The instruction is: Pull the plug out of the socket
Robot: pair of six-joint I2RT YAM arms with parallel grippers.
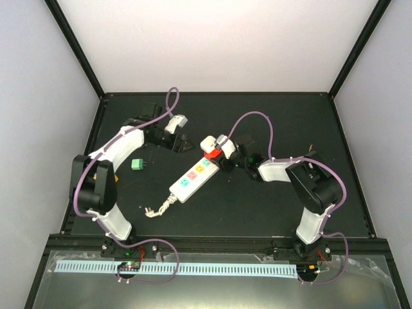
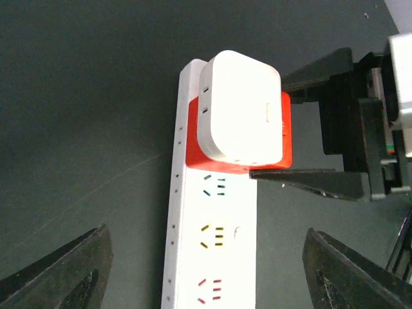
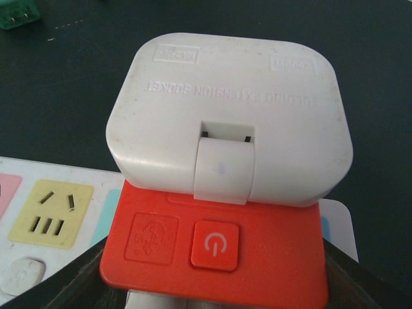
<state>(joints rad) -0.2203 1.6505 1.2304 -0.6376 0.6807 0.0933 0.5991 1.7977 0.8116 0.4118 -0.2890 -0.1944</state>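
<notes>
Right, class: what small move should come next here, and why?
Probably lower the open left gripper onto the long white power strip and clamp it. The right gripper brackets the red-based white square plug, but nothing pins the strip, so a pull would likely drag it along.

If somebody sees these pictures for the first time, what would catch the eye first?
First the red and white plug adapter at the far end of the white power strip, with the right gripper closed on its red base. Next, the left gripper hangs open close by, and a small green block lies alone on the black table to the left.
</notes>
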